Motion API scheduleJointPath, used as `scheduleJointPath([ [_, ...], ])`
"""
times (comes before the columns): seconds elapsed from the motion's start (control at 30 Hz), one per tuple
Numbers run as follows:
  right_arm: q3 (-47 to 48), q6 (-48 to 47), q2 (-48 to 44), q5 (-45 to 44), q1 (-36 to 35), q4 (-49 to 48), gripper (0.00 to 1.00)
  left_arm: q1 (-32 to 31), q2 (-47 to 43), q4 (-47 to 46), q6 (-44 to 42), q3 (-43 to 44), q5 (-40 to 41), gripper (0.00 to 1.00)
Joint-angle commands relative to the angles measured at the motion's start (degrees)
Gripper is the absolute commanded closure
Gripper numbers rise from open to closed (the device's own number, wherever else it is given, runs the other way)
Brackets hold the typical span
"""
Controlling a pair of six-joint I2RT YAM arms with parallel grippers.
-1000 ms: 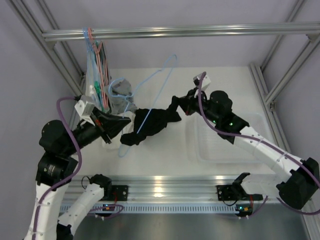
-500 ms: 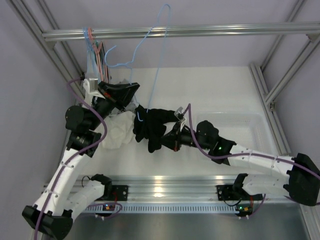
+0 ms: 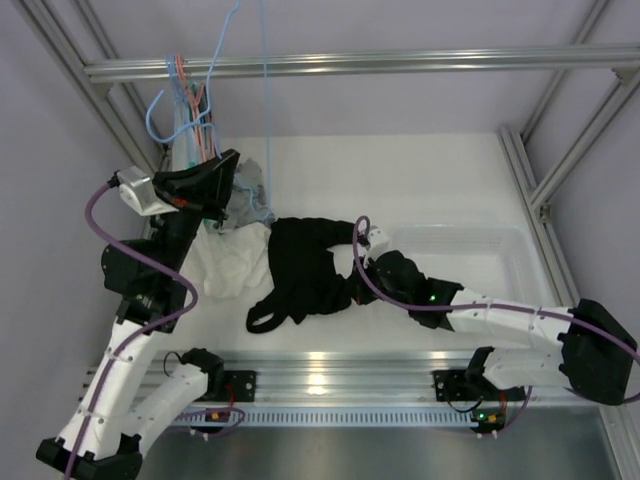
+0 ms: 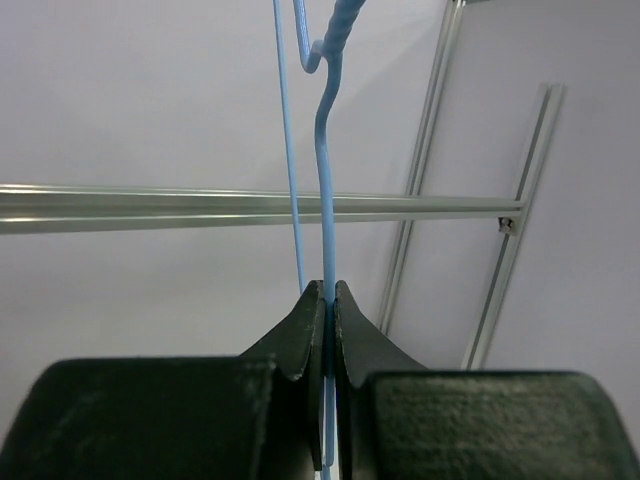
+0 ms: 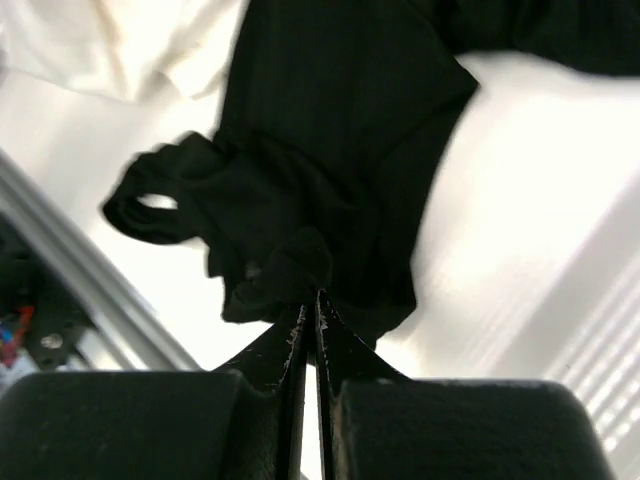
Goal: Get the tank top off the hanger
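- Robotics lab test cell, not a home or a shop.
- Boxed in by a bare aluminium frame of slotted bars.
- Plain lilac-grey walls behind it, nothing hung on them.
- White worktop with a slotted metal rail along the near edge, two robot arm bases bolted there.
- Purple cables looped loose along the arms.
- Bundle of spare wire hangers hooked at a frame post.

The tank top lies on the table, in the middle. A cloth lies just left of it, a tray to its right. The hanger is up high, back left, well apart.
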State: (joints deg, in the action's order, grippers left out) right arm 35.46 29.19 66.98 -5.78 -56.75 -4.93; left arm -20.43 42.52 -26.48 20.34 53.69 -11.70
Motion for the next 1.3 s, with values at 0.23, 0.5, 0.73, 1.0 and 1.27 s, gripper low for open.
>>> scheduleJointPath([
  [0.23,7.78,-3.08,11.42,-2.75,-0.64,5.64,0.82,-0.32,-5.51,30.74,1.57,1.5,-7.64,1.0],
  [0.5,7.07,-4.05,1.15,-10.56,-0.55,6.42,0.01,-0.32,-11.15,54.5,1.72,2.55,-4.11,1.0],
  [0.73,9.36,-7.21,-4.92,-15.13,-0.55,11.08,0.01,-0.32,1.23,63.04,2.6,9.14,3.87,1.0],
  [1.0,10.15,-8.36,-5.11,-14.26,-0.64,12.13,0.01,-0.32,14.24,63.66,-0.47,28.64,12.06,1.0],
  [1.27,10.33,-9.5,-4.31,-14.26,-0.47,12.49,0.01,-1.02,31.26,66.55,-3.37,47.18,11.08,1.0],
])
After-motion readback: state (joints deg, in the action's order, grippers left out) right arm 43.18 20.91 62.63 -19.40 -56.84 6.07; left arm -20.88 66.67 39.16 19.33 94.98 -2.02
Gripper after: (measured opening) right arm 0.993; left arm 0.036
